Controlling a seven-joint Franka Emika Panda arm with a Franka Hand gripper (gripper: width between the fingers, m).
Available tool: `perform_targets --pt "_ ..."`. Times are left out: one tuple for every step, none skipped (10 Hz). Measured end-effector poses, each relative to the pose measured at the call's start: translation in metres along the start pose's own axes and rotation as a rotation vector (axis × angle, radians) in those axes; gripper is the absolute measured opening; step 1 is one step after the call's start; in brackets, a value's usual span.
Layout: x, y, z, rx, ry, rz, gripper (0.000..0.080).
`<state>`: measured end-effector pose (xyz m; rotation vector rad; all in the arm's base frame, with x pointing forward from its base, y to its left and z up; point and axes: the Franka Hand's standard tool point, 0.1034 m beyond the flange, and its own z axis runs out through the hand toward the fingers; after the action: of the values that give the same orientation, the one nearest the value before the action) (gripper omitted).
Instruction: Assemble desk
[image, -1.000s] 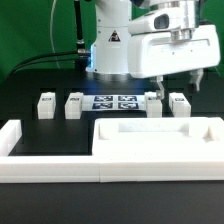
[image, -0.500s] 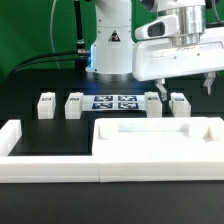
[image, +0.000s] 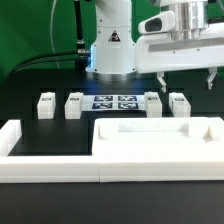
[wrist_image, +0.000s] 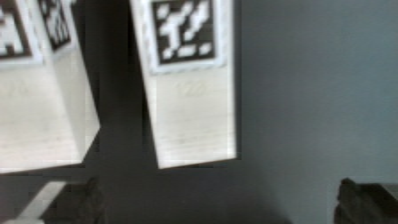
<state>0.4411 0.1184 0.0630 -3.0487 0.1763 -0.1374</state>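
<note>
Four white block legs with tags stand in a row on the black table: two at the exterior view's left (image: 45, 105) (image: 74, 105) and two at its right (image: 152, 105) (image: 179, 104). The white rimmed tabletop panel (image: 155, 134) lies in front of them. My gripper (image: 186, 80) hangs open and empty above the two right legs, clear of them. In the wrist view two legs (wrist_image: 191, 95) (wrist_image: 43, 100) lie side by side beyond the gripper (wrist_image: 217, 205), whose dark fingertips (wrist_image: 368, 200) are wide apart.
The marker board (image: 113, 102) lies between the two pairs of legs. A long low white border wall (image: 50, 166) runs along the front and turns up at the left. The robot base (image: 110, 45) stands behind the legs.
The gripper has shifted toward the exterior view's right, away from the right-hand legs. The legs and the tabletop panel have not moved.
</note>
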Motion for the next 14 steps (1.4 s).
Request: perform_targets --pt "-0.001 0.002 0.001 -0.003 -0.015 0.004 0.0649" --pt "-0.002 0.001 0.002 -0.003 -0.017 0.003 0.0649" --pt "-0.006 0.003 0.003 -0.011 -0.082 -0.005 0.0649" --pt "-0.008 0.005 0.002 -0.02 -0.166 0.001 0.0649" --pt "-0.013 0.008 0.0 -0.041 -0.229 0.024 0.0649" --pt "-0.021 0.014 -0.001 -0.057 -0.322 0.031 0.0649" --pt "-0.024 0.02 -0.002 -0.071 -0.419 0.054 0.0649" --pt "-0.024 0.017 -0.002 -0.083 -0.501 0.065 0.0649" --pt "-0.021 0.017 0.0 -0.083 -0.535 0.057 0.0649" --pt "-0.028 0.02 -0.001 -0.09 -0.616 0.058 0.0649" --pt "-0.024 0.02 0.002 -0.08 -0.683 0.042 0.0649" --pt "-0.012 0.015 0.007 -0.005 -0.7 -0.041 0.0649" --pt "-0.006 0.014 0.01 0.02 -0.707 -0.07 0.0649" --pt "-0.007 0.012 0.009 0.02 -0.705 -0.074 0.0649"
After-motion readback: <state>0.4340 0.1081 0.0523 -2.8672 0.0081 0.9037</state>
